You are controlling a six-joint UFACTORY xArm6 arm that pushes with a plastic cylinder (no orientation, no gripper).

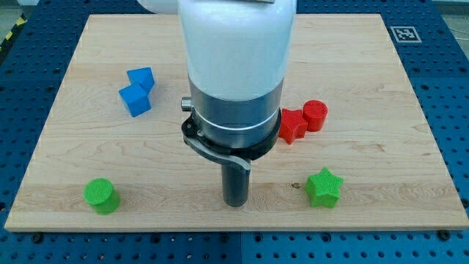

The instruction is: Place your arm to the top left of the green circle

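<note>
Camera view: my tip rests on the wooden board, near the view's bottom, roughly midway across. No jaws on this rig, only a straight dark rod under a white and grey arm housing.

Green cylinder stands at the view's bottom left, well apart from my tip, which sits to its right at about the same height. Green star lies right of my tip, near.

2 blue blocks touch each other at upper left. 2 red blocks, 1 round, touch just right of the housing.
</note>
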